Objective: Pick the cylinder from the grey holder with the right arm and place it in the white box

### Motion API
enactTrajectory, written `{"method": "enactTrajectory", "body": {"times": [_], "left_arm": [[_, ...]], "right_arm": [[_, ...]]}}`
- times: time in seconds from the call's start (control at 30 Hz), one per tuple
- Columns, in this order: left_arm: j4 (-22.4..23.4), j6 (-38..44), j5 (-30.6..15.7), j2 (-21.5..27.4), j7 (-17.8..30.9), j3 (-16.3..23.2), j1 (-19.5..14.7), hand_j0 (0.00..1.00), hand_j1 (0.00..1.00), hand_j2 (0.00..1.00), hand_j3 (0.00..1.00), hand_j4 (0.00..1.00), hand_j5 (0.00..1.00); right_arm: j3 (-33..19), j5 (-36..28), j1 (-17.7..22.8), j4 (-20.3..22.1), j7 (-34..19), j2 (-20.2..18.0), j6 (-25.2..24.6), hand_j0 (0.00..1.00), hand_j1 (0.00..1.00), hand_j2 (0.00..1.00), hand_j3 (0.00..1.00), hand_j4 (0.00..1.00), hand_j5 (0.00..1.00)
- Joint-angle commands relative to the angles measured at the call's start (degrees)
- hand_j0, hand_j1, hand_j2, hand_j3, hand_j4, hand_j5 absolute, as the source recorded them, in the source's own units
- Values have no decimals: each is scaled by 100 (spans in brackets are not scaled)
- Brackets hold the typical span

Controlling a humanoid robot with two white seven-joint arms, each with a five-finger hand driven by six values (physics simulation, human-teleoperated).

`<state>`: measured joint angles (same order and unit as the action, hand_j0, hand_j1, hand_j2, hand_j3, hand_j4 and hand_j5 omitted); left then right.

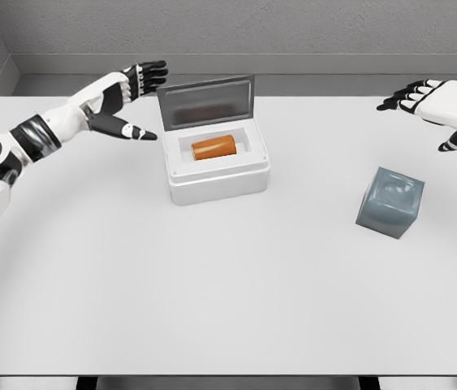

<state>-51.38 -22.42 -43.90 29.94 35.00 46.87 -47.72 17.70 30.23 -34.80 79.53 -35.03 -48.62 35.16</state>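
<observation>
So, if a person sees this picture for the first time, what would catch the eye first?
Probably the orange cylinder, lying on its side inside the open white box left of the table's middle. Then the grey holder at the right, with nothing in it, and the two open hands, left hand and right hand, above the table's far corners.

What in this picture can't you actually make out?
- Right hand: its arm is cut off by the right edge of the head view.
- Grey holder: its far sides face away.
- White box: the orange cylinder hides the floor beneath it.
</observation>
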Motion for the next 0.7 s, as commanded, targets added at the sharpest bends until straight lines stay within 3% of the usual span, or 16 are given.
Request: {"method": "enactTrajectory", "body": {"times": [0.0,0.4,0.53,0.67], "left_arm": [[-223,1,-31,21,0,-2,0,100,100,100,100,100,100],[-346,-122,-48,109,0,-11,61,100,100,100,100,100,100],[-803,-149,-48,276,0,-11,220,100,100,100,100,100,100],[-865,-316,-48,355,0,-11,264,100,100,100,100,100,100]], "right_arm": [[-3,-26,0,1,3,-7,-16,100,100,100,100,100,100],[-3,-26,61,1,3,2,-16,100,100,100,100,100,100],[6,-26,79,1,3,-7,-16,100,100,100,100,100,100],[6,-26,97,1,3,-7,-16,100,100,100,100,100,100]]}}
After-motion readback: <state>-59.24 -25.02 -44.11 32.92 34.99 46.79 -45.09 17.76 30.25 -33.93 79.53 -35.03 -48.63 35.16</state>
